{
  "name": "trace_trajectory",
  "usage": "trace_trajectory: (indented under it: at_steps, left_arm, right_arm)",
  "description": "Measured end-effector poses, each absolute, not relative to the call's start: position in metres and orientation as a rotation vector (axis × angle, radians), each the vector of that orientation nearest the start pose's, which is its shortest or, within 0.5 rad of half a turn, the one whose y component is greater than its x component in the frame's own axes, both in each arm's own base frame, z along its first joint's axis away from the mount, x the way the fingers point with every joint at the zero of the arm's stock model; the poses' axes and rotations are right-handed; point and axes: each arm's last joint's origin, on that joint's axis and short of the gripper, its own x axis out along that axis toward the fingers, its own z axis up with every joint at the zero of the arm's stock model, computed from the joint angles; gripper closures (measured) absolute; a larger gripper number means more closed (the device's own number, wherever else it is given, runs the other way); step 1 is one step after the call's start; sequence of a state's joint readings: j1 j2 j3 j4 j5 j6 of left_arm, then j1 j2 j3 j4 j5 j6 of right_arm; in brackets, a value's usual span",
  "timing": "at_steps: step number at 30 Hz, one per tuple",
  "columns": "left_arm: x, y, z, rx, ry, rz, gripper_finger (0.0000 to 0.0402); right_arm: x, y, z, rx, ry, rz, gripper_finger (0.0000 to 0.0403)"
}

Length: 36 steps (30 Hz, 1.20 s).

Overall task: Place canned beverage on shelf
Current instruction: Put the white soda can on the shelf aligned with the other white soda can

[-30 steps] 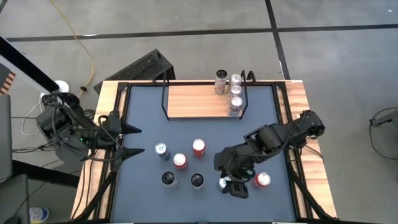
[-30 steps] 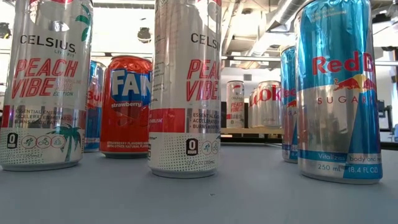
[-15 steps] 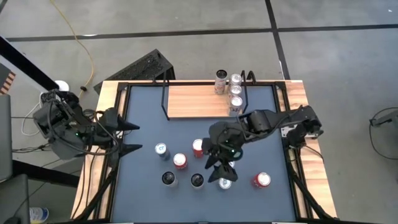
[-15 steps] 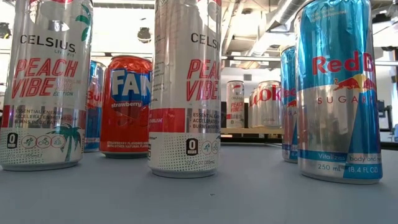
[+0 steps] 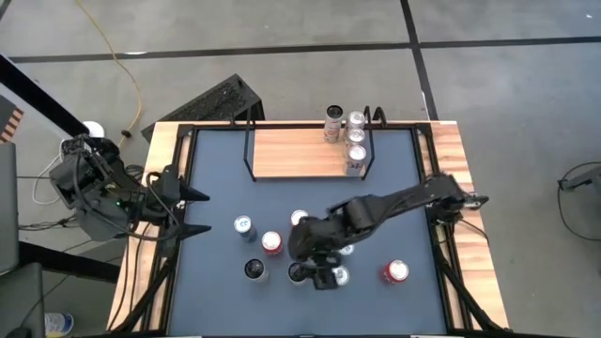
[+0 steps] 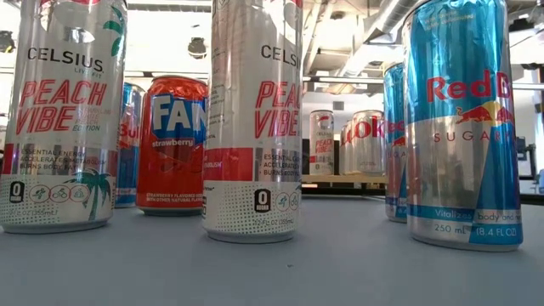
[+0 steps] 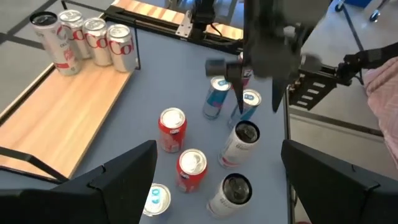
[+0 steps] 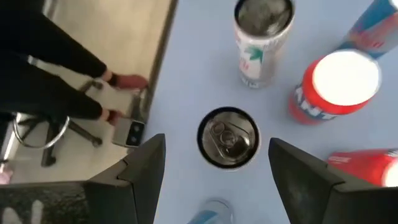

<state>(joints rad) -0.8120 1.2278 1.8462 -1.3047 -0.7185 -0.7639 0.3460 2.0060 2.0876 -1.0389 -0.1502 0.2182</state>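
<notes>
Right gripper (image 5: 302, 272), fingers spread, above a black-topped can (image 8: 227, 137) at lower centre; cans (image 5: 271, 243) crowd around; left gripper (image 5: 199, 213) spread at left edge.

We see right gripper (image 5: 310, 275) low over loose cans on dark table (image 5: 216, 178), beside black-topped can (image 5: 297, 272). Left gripper (image 5: 192, 214) open at table's left edge. Shelf (image 5: 296, 153) holds four cans (image 5: 349, 139) at right end.

The right arm (image 5: 376, 211) hides a red can (image 5: 300, 219) from above.
</notes>
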Motion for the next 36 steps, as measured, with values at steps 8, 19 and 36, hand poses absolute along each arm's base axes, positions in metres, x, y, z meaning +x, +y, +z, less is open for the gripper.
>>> trace_trajectory:
  at_steps: [8,19,36]
  left_arm:
    - [0.126,-0.105,0.484,-0.243,0.515,0.113,0.0069]
    - [0.126,-0.105,0.483,-0.239,0.518,0.116,0.0069]
    - [0.126,-0.105,0.483,-0.236,0.521,0.119,0.0069]
  right_arm:
    - [0.413,0.16,0.314,0.068,1.062,0.339,0.0133]
    - [0.416,0.155,0.319,0.106,1.031,0.316,0.0133]
    - [0.414,0.145,0.345,-0.077,0.987,0.474,0.0132]
